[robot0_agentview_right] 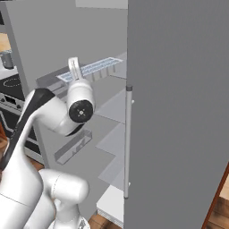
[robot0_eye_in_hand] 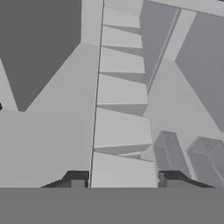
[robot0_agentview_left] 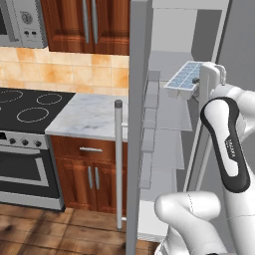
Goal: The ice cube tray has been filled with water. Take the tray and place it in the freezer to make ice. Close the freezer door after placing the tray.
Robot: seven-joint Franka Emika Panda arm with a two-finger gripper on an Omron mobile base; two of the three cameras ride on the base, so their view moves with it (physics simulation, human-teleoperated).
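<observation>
A black glass cooktop (robot0_agentview_left: pixel 27 107) sits over an oven (robot0_agentview_left: pixel 22 169), beside a marble counter (robot0_agentview_left: pixel 92 117). Brown wooden cabinets (robot0_agentview_left: pixel 87 172) stand below; a microwave (robot0_agentview_left: pixel 22 22) hangs above the tan tile backsplash (robot0_agentview_left: pixel 64 69).
</observation>
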